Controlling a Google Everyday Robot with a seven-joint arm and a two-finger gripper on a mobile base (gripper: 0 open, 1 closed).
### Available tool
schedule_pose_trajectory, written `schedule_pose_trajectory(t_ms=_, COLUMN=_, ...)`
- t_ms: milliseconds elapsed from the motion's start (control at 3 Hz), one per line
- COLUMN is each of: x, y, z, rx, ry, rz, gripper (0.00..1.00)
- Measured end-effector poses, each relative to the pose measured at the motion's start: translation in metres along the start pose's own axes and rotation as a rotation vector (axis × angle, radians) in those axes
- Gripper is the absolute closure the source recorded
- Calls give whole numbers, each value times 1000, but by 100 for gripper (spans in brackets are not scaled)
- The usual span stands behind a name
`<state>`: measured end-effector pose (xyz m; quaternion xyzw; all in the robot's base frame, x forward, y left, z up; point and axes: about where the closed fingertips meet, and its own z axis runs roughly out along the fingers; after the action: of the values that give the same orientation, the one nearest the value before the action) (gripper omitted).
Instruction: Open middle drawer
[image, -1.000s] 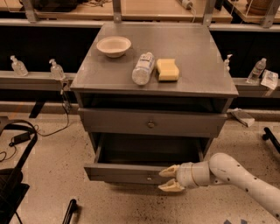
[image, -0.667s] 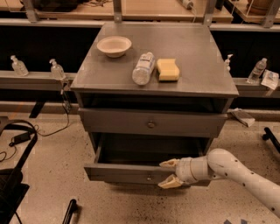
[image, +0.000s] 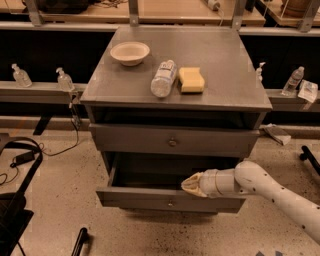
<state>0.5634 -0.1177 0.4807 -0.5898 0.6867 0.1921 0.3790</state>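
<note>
The middle drawer (image: 150, 197) is a wide grey metal drawer with a small round knob (image: 170, 203). It stands pulled out from the cabinet, and its dark inside shows. My gripper (image: 189, 184) is just above the top edge of the drawer front, right of the knob. It points left, shut and empty. The white arm (image: 270, 192) reaches in from the lower right. The grey drawer above (image: 172, 142) is closed. The lowest drawer is hidden under the pulled-out one.
On the cabinet top (image: 220, 55) are a white bowl (image: 130, 52), a plastic bottle lying down (image: 163, 78) and a yellow sponge (image: 191, 79). Small bottles stand on ledges at left (image: 63, 79) and right (image: 294, 80). Black gear (image: 17, 200) sits on the floor at left.
My gripper has moved level toward the drawer's top edge, and its fingers, spread before, have closed. The drawer stays pulled out.
</note>
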Motion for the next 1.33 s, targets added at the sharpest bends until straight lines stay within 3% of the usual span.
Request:
schedule_pose_trajectory(t_ms=333, x=0, y=-17, z=4, rx=21, ry=2, rz=11, gripper=100)
schedule_pose_trajectory(t_ms=667, x=11, y=-28, z=18, rx=15, ry=39, rz=36, gripper=100)
schedule_pose_trajectory(t_ms=1333, x=37, y=-28, z=48, rx=-33, ry=109, rz=81, gripper=100)
